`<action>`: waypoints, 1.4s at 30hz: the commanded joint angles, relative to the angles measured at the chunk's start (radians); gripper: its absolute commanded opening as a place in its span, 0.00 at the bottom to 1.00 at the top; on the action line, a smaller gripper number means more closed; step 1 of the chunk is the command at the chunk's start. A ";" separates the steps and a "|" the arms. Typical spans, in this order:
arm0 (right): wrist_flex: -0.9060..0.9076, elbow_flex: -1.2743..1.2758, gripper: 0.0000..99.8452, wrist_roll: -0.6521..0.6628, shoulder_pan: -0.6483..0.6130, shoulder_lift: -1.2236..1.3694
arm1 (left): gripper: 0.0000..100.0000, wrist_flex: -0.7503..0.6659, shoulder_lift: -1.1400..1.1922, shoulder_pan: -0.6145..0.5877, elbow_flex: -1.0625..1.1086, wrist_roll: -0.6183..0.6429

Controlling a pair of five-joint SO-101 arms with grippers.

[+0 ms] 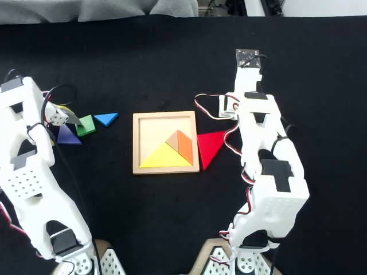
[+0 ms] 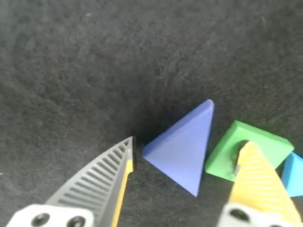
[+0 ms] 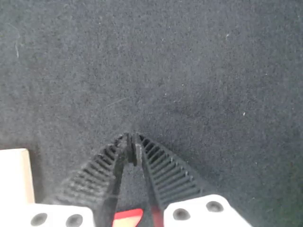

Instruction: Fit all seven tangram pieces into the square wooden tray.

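Resting inside the tray (image 1: 165,114) are three pieces (image 1: 164,156); four others (image 1: 210,143) lie outside.

No text I can actually read here. The wooden tray (image 1: 136,143) and the tangram pieces (image 1: 163,157) are plain colours with no letters or numbers. The little dark board (image 1: 248,57) at the far end of one arm has marks way too small to make out.

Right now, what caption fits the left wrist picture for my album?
The open left gripper sits around a purple triangle, a green piece beside it, on black cloth.
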 commanded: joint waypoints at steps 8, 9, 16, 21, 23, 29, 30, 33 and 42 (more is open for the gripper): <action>0.005 -0.054 0.01 0.008 0.006 -0.004 | 0.34 -0.026 -0.112 -0.036 0.073 -0.017; 0.005 -0.054 0.01 0.008 0.006 -0.004 | 0.34 -0.026 -0.118 -0.036 0.073 -0.023; 0.005 -0.054 0.01 0.008 0.006 -0.004 | 0.34 -0.057 -0.092 -0.039 0.087 -0.025; 0.005 -0.054 0.01 0.008 0.006 -0.004 | 0.34 -0.110 -0.049 -0.035 0.085 -0.021; 0.005 -0.054 0.01 0.008 0.006 -0.004 | 0.34 -0.104 -0.048 -0.031 0.084 -0.003; 0.005 -0.054 0.01 0.008 0.006 -0.004 | 0.34 -0.104 -0.038 0.010 0.087 0.005; 0.005 -0.054 0.01 0.008 0.006 -0.004 | 0.34 -0.104 -0.037 0.018 0.091 0.005; 0.005 -0.054 0.01 0.008 0.006 -0.004 | 0.34 -0.104 -0.035 0.036 0.088 0.008; 0.005 -0.054 0.01 0.008 0.006 -0.007 | 0.33 -0.104 -0.035 0.051 0.088 0.054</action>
